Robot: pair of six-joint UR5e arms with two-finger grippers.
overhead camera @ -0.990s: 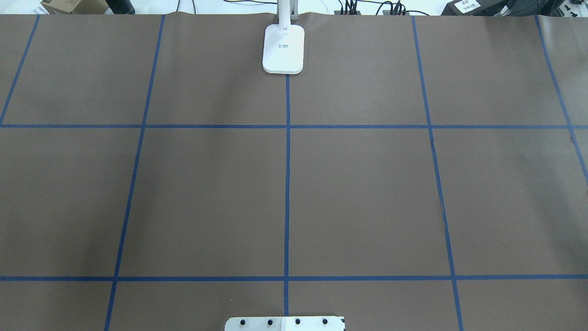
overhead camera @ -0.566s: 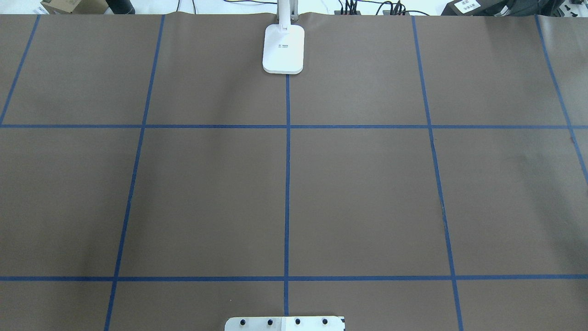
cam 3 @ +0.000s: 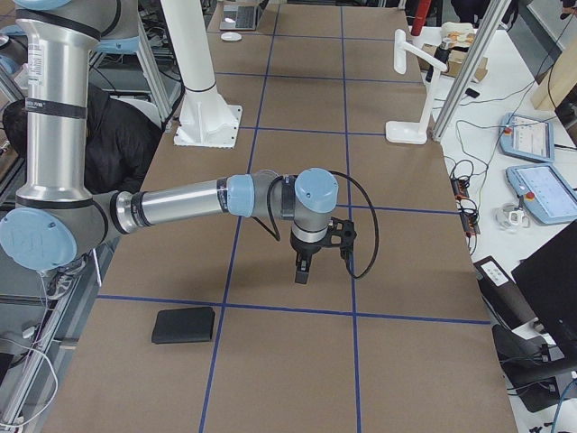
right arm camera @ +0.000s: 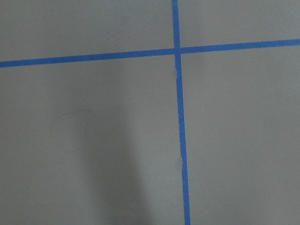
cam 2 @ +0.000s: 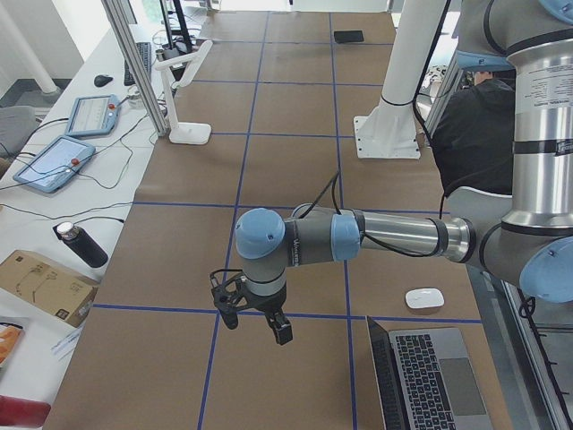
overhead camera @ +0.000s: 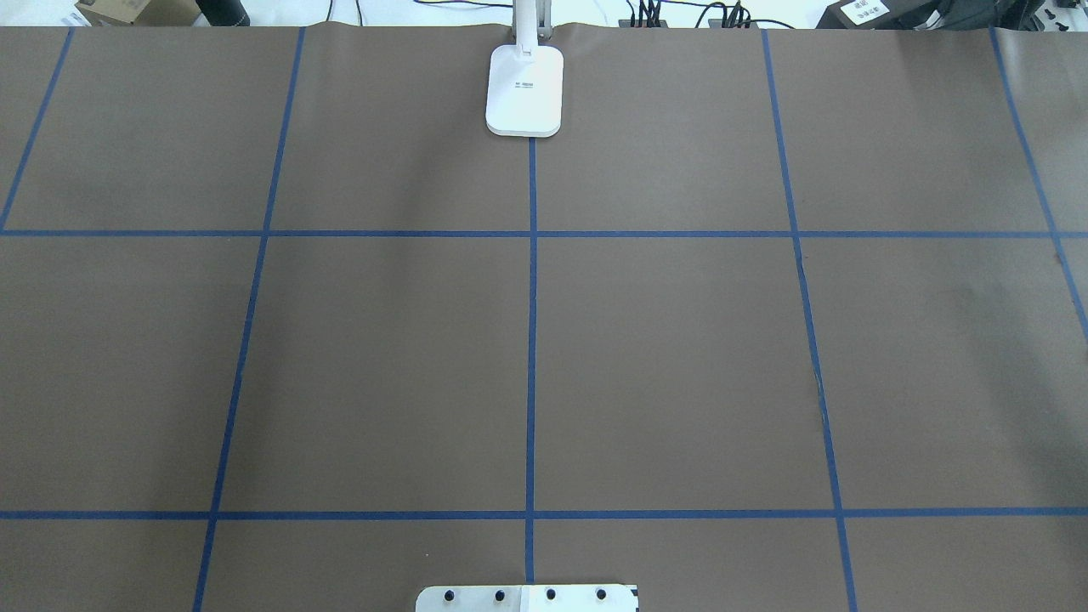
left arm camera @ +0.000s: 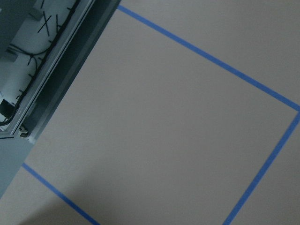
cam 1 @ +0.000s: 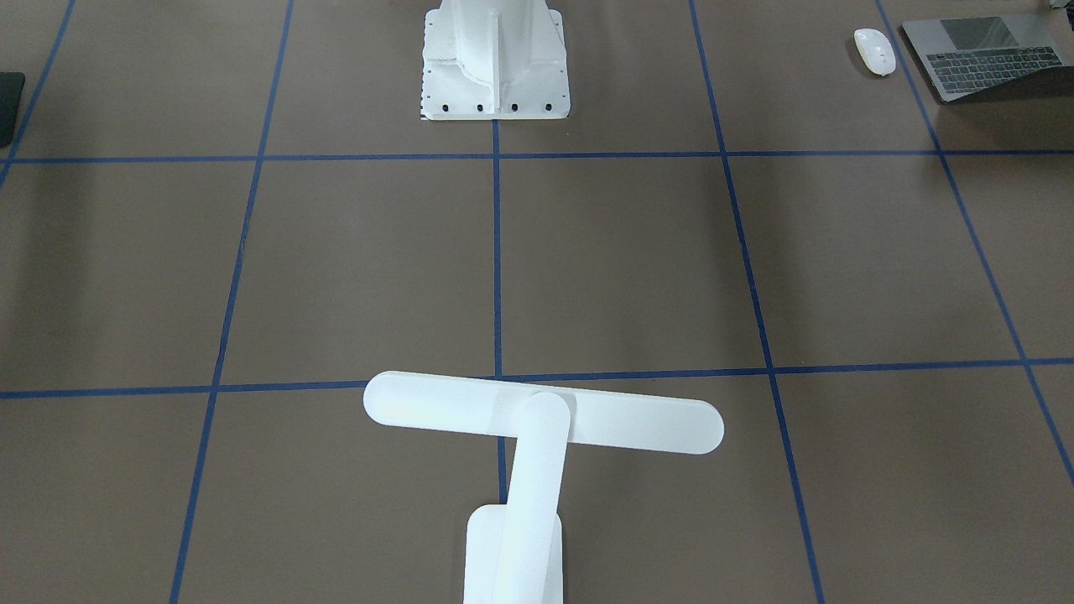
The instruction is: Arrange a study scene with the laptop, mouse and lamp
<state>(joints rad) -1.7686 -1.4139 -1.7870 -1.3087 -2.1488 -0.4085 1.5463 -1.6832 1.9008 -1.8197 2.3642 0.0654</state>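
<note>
Nothing on the worktop (cam 1: 629, 252) has moved since a second ago. Your lamp (cam 1: 541, 419) stands straight across from the pedestal (cam 1: 495, 59), likely to light the middle. The laptop (cam 1: 982, 54) and mouse (cam 1: 874, 50) wait side by side on the pedestal's left, probably for the left pincer (cam 2: 255, 327). Both it and the right pincer (cam 3: 302, 271) are spread wide.

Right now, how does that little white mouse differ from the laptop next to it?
Colour: the mouse is glossy white; the laptop is grey with black keys. Size: the mouse is far smaller than the laptop. Shape: the mouse is a rounded oval; the laptop is a flat rectangle, lid open. Both lie side by side, not touching, on the brown table.
</note>
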